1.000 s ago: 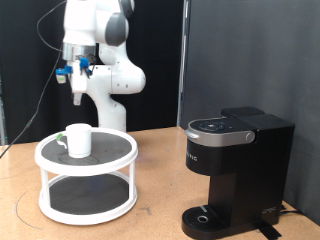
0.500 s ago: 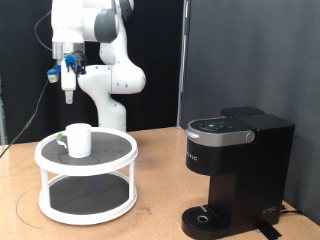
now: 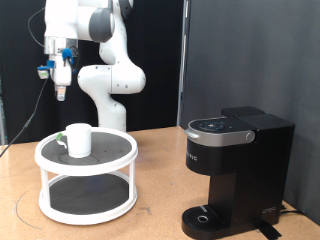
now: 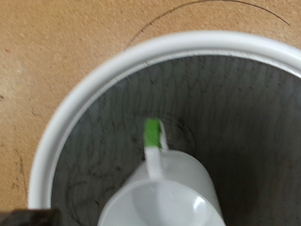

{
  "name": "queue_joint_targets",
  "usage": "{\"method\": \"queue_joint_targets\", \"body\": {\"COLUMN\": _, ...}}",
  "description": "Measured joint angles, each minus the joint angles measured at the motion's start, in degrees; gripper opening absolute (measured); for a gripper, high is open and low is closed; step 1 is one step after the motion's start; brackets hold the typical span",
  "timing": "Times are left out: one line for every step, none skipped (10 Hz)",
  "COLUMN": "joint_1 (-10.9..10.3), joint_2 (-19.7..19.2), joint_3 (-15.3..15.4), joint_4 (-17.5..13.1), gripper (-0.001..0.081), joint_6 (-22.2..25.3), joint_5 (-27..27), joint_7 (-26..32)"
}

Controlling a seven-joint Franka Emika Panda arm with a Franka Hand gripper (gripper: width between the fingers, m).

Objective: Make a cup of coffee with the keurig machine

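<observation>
End effector (image 3: 61,95), grip state unclear, hangs high above cup (image 3: 78,139); line up squarely over the handle.

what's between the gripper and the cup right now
Nothing: in the exterior view the gripper hangs high above the cup on the white stand, with only open air between them.
</observation>
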State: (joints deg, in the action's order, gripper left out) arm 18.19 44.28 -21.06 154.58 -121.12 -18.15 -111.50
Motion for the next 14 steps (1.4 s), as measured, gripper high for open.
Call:
{"method": "queue_joint_targets", "body": {"joint_1": 0.0, "joint_2": -2.2, "joint_3": -0.2, "joint_4": -1.2, "gripper": 0.0486, "joint_6": -0.7, "joint_5": 0.3, "joint_7": 0.0}}
{"method": "queue_joint_targets", "body": {"joint_1": -0.1, "joint_2": -4.4, "joint_3": -0.2, "joint_4": -2.3, "gripper": 0.0486, "joint_6": -1.0, "joint_5": 0.7, "joint_7": 0.0}}
{"method": "queue_joint_targets", "body": {"joint_1": -0.3, "joint_2": -6.7, "joint_3": -0.2, "joint_4": -3.2, "gripper": 0.0486, "joint_6": -1.5, "joint_5": 0.8, "joint_7": 0.0}}
{"method": "queue_joint_targets", "body": {"joint_1": -0.5, "joint_2": -8.6, "joint_3": -0.1, "joint_4": -3.7, "gripper": 0.0486, "joint_6": -2.5, "joint_5": 0.8, "joint_7": 0.0}}
{"method": "queue_joint_targets", "body": {"joint_1": -0.6, "joint_2": -10.1, "joint_3": -0.1, "joint_4": -3.9, "gripper": 0.0486, "joint_6": -3.9, "joint_5": 0.8, "joint_7": 0.0}}
{"method": "queue_joint_targets", "body": {"joint_1": -0.7, "joint_2": -11.2, "joint_3": -0.1, "joint_4": -3.7, "gripper": 0.0486, "joint_6": -5.2, "joint_5": 0.8, "joint_7": 0.0}}
{"method": "queue_joint_targets", "body": {"joint_1": -0.7, "joint_2": -12.0, "joint_3": 0.0, "joint_4": -3.2, "gripper": 0.0486, "joint_6": -6.5, "joint_5": 0.6, "joint_7": 0.2}}
{"method": "queue_joint_targets", "body": {"joint_1": -0.7, "joint_2": -12.7, "joint_3": 0.0, "joint_4": -2.3, "gripper": 0.0486, "joint_6": -8.1, "joint_5": 0.1, "joint_7": 0.2}}
{"method": "queue_joint_targets", "body": {"joint_1": -0.7, "joint_2": -13.4, "joint_3": 0.1, "joint_4": -1.1, "gripper": 0.0486, "joint_6": -9.7, "joint_5": -0.8, "joint_7": 0.0}}
{"method": "queue_joint_targets", "body": {"joint_1": -0.7, "joint_2": -14.2, "joint_3": 0.1, "joint_4": 0.1, "gripper": 0.0486, "joint_6": -11.4, "joint_5": -2.0, "joint_7": -0.3}}
{"method": "queue_joint_targets", "body": {"joint_1": -0.7, "joint_2": -15.1, "joint_3": 0.2, "joint_4": 1.4, "gripper": 0.061, "joint_6": -13.1, "joint_5": -2.7, "joint_7": -0.4}}
{"method": "queue_joint_targets", "body": {"joint_1": -0.7, "joint_2": -16.0, "joint_3": 0.2, "joint_4": 2.5, "gripper": 0.0697, "joint_6": -14.6, "joint_5": -3.2, "joint_7": -0.6}}
{"method": "queue_joint_targets", "body": {"joint_1": -0.7, "joint_2": -16.5, "joint_3": 0.2, "joint_4": 3.6, "gripper": 0.0723, "joint_6": -16.1, "joint_5": -3.6, "joint_7": -0.8}}
{"method": "queue_joint_targets", "body": {"joint_1": -0.7, "joint_2": -16.9, "joint_3": 0.2, "joint_4": 4.6, "gripper": 0.0723, "joint_6": -17.3, "joint_5": -3.7, "joint_7": -1.0}}
